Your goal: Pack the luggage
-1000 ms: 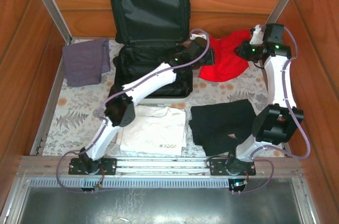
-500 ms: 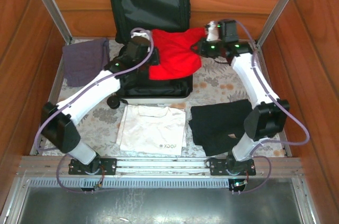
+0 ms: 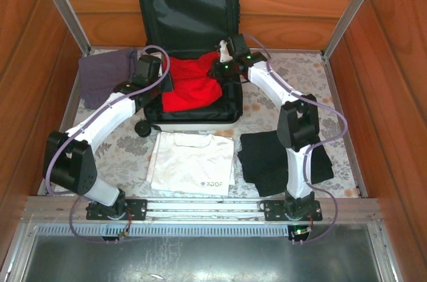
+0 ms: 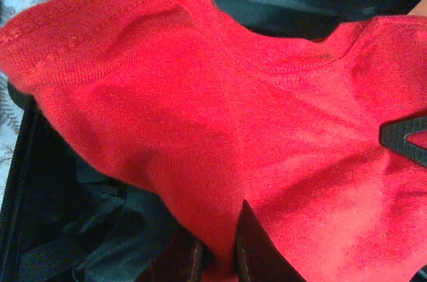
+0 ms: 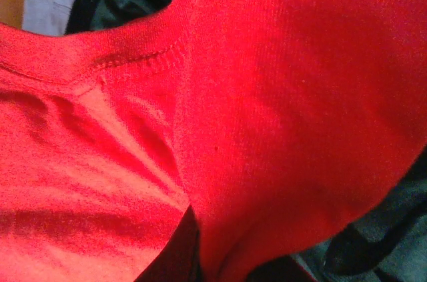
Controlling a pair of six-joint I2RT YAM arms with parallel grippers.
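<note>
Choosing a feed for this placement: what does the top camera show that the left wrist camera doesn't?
Top camera: the whole open luggage, right gripper, white shirt, black garment and grey cloth on the table. Left wrist: close-up of left gripper pinching the red shirt. Both: that shirt over the black lining.

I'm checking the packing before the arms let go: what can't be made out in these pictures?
- Top view: the luggage floor, covered by the red garment.
- Right wrist view: the right gripper fingertips, wrapped in that cloth.
- Top view: part of the black garment, behind the right arm.
</note>
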